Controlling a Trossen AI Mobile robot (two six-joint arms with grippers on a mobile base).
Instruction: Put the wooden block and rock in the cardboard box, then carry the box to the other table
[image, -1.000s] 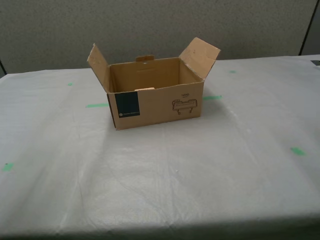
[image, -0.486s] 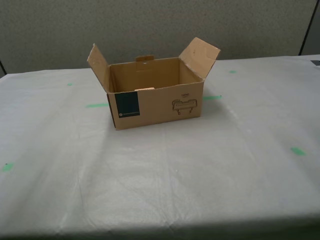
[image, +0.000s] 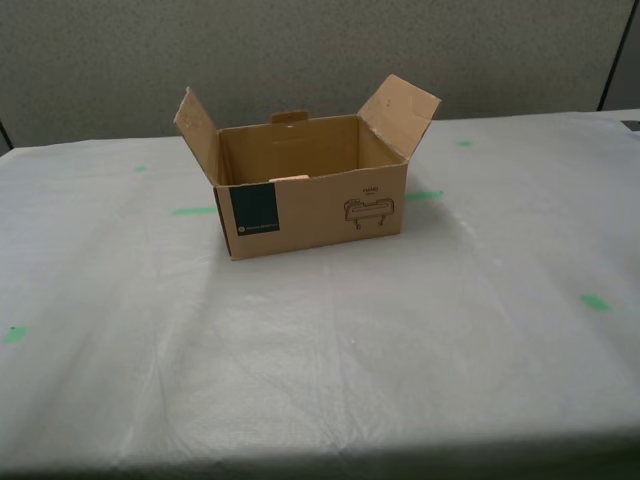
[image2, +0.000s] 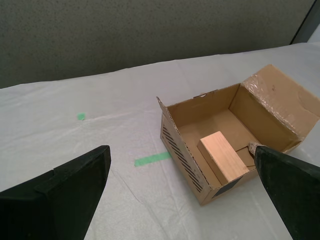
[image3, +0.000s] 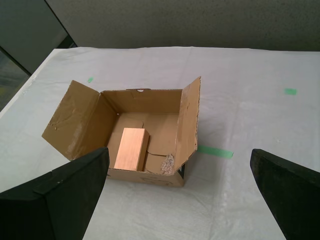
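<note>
Cardboard box (image: 318, 205) sat open on the other table (image: 420, 330), block and rock inside.
Wooden block (image3: 130, 148) lay flat beside the rock (image3: 167, 163); my first gripper (image3: 180, 192) and my second gripper (image2: 182, 192) hung above, jaws wide, holding nothing.

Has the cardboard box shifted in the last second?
No. The cardboard box sits in the same spot against the green tape strip beside it in the exterior view.

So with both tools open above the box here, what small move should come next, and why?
Probably retract both tools. The brown cardboard box already sits on the whitish-grey wrinkled table, with the pale wooden block and rough small rock inside. My first tool and second tool hold nothing, so nothing seems left to grasp.
</note>
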